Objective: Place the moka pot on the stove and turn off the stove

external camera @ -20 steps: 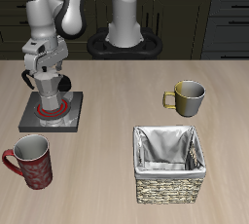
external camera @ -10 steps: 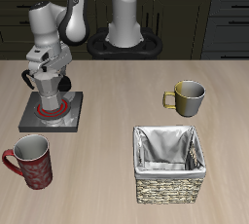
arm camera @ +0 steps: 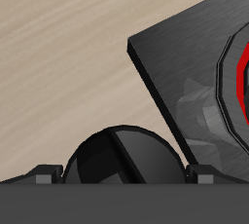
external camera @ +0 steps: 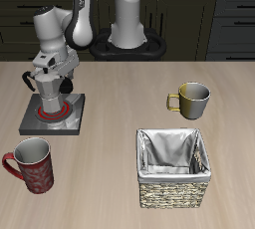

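Moka pot (external camera: 52,97): stands upright on the stove's burner, off to one side of the fingers, apart from them.
Stove (external camera: 36,121): flat dark slab under the pot; the coil (external camera: 50,114) glows red around the pot's base.
Knob (arm camera: 124,157): round, black, seen close beneath the fingers in the wrist view, at the stove's edge.
Gripper (external camera: 53,71): hangs just above the knob; the fingers are spread.
Red mug (external camera: 32,166): in front of the stove, well clear of the fingers.
Basket (external camera: 175,168): far across the table.
Olive mug (external camera: 191,101): behind the basket.
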Tool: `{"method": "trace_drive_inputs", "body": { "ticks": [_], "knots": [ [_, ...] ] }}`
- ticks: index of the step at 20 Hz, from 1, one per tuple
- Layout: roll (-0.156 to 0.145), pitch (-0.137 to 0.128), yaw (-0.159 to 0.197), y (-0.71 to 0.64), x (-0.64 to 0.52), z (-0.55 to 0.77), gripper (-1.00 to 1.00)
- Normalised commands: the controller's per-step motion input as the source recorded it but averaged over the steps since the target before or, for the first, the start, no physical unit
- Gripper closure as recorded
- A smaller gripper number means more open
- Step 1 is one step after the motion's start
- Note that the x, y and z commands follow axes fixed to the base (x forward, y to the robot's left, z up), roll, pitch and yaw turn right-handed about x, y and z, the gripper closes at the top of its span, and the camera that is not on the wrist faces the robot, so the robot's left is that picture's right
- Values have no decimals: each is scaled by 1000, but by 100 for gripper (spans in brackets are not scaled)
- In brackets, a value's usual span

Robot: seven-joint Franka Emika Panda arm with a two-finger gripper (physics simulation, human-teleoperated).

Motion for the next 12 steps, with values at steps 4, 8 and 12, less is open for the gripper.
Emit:
{"method": "trace_drive_inputs", "body": {
  "ticks": [4, 8, 12],
  "knots": [
    [3, 37, -27, 40, -95, -151, 100],
    [-24, 0, -21, -123, -78, 54, 100],
    [-6, -5, -2, -14, -36, 94, 100]
  ]
}}
